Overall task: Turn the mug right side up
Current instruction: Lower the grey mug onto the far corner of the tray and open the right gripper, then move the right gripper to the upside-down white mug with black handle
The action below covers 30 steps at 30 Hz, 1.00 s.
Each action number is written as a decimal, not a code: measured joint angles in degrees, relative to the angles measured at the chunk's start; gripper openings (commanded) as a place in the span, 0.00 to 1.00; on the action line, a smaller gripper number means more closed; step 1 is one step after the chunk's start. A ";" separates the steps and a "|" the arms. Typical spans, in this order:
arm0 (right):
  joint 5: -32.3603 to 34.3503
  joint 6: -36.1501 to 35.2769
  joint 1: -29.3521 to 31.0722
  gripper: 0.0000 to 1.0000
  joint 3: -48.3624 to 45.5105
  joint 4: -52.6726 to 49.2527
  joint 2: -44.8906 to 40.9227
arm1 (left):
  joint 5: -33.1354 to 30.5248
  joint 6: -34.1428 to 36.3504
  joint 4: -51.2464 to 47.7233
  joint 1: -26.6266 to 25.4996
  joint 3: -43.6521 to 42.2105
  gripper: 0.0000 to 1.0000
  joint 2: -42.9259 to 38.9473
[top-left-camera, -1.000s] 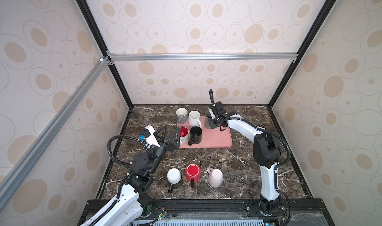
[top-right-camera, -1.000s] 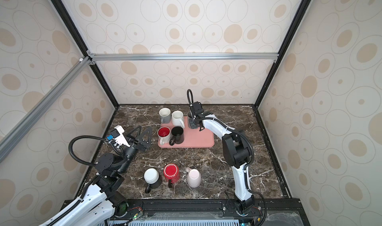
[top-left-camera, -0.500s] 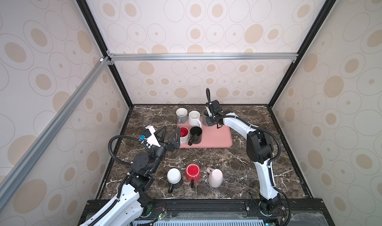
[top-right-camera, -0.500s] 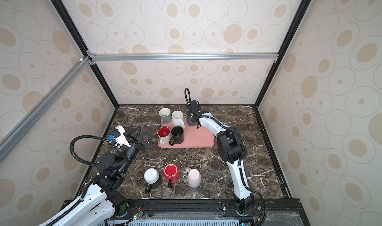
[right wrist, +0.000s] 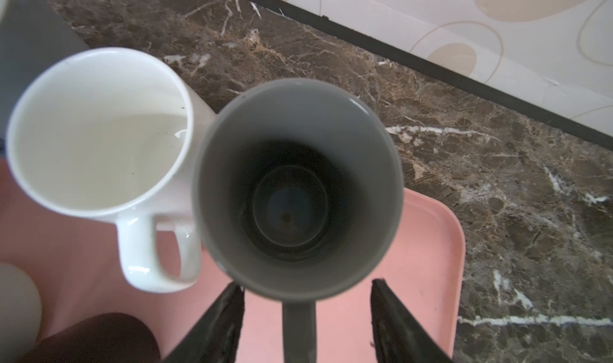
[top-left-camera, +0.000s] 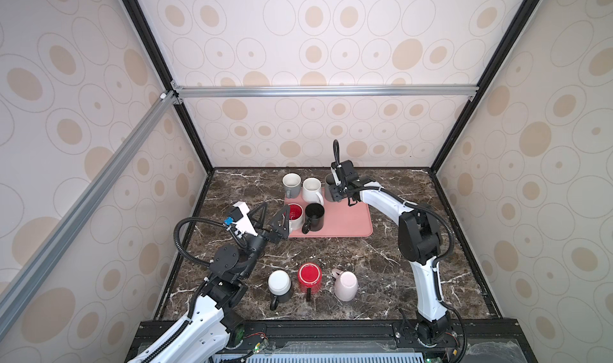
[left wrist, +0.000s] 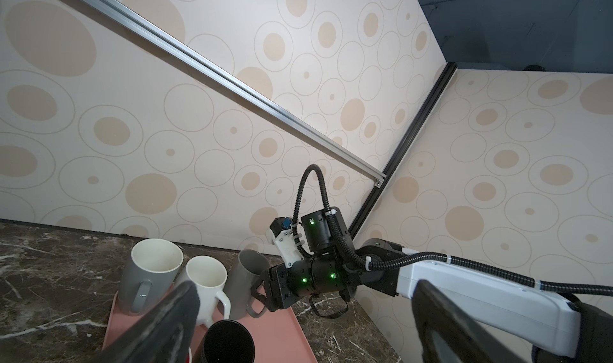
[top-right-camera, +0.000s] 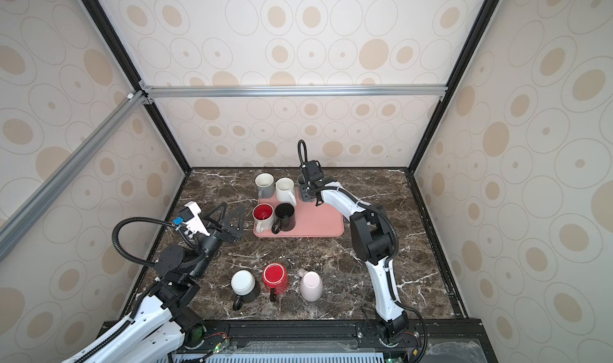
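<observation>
Grey mug (right wrist: 298,185): upright, mouth up, on tray (right wrist: 428,245), far corner, beside white mug (right wrist: 99,129). Right gripper (right wrist: 307,286): released, jaws straddling handle (no contact seen). Left gripper (top-left-camera: 275,207): spread wide, empty.

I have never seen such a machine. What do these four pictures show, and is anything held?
Two white robot arms, left and right, work at a dark marble table. Two pictures look down from above; two come from cameras on the wrists. A flat pink tray carries upright mugs; a white-bottomed dark mug, a red mug and a pale pink mug stand upside down in front. The right claw stands open around the handle of the tall grey mug. The left claw is open and empty.
</observation>
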 measured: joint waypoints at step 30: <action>-11.41 8.04 16.22 0.71 -41.92 10.69 -43.34 | -1.18 -0.15 -2.54 0.02 -2.32 0.99 -1.62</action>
